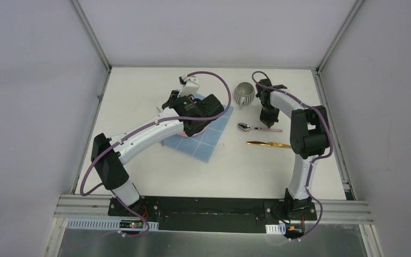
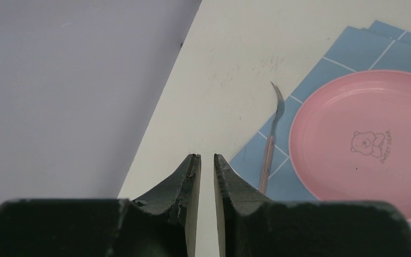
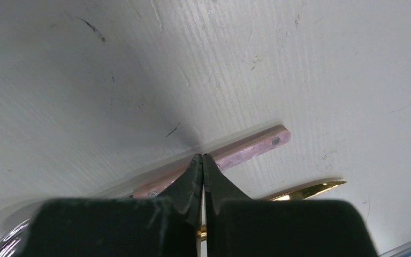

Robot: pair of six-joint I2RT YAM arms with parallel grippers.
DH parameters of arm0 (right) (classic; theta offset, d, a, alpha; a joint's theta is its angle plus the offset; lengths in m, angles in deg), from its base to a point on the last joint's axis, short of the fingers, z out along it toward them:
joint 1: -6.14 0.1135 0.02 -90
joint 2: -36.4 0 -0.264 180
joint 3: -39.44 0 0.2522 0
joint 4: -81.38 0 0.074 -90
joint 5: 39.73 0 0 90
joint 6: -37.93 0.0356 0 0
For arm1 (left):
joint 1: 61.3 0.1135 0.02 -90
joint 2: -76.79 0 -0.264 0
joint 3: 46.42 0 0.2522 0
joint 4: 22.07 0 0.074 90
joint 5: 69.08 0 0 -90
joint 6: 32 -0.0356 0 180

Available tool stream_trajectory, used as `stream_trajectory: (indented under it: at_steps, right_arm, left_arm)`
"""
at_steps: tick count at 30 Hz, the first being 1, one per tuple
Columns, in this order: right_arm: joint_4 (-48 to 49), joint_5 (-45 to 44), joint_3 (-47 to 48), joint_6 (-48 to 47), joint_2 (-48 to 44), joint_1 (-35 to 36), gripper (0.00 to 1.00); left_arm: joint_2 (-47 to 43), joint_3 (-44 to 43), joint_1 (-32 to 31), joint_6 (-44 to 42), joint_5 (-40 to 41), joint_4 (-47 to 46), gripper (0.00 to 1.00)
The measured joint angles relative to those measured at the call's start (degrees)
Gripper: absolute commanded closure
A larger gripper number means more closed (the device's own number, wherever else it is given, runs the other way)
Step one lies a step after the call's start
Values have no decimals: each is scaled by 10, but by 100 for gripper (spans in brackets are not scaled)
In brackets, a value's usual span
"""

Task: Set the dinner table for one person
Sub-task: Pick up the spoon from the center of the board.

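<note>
The off-white dinner table (image 1: 246, 171) carries a light-blue grid cloth (image 1: 214, 140). A pink plate (image 2: 369, 142) with a bear print lies on the cloth (image 2: 321, 69), with a pink-handled fork (image 2: 272, 144) to its left. My left arm (image 1: 150, 131) reaches over the cloth and hides most of the plate from above. My left gripper (image 2: 205, 156) hangs empty high above the table by the cloth's edge, jaws a narrow gap apart. My right gripper (image 1: 269, 124) (image 3: 202, 156) is shut and empty, its tips just over the pink handle of a spoon (image 1: 244, 127) (image 3: 246, 150).
A gold knife (image 1: 267, 144) lies just nearer than the spoon and also shows in the right wrist view (image 3: 310, 188). A ribbed silver cup (image 1: 244, 93) stands at the back, left of the right gripper. Aluminium rails and grey walls edge the table.
</note>
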Motion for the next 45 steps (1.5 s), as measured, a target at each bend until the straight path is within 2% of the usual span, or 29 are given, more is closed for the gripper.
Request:
stream_trajectory:
  at_steps: [7, 14, 19, 31, 33, 39, 45]
  right_arm:
    - [21, 27, -34, 2, -10, 0, 100]
    - [37, 73, -124, 5, -78, 9, 100]
    - [37, 113, -175, 12, -119, 42, 100]
    - [44, 149, -196, 40, -153, 111, 100]
    - [45, 145, -196, 40, -156, 116, 89]
    - [42, 132, -178, 40, -159, 121, 68]
    - [43, 128, -164, 38, -152, 121, 62]
  left_arm:
    - [-15, 1, 0, 0, 0, 0, 83]
    - [-16, 1, 0, 0, 0, 0, 83]
    - [-16, 1, 0, 0, 0, 0, 83]
    - [-16, 4, -6, 0, -2, -1, 83]
    - [-16, 4, -7, 0, -4, -1, 83]
    - [-16, 4, -8, 0, -5, -1, 83]
    - [-16, 4, -8, 0, -5, 0, 83]
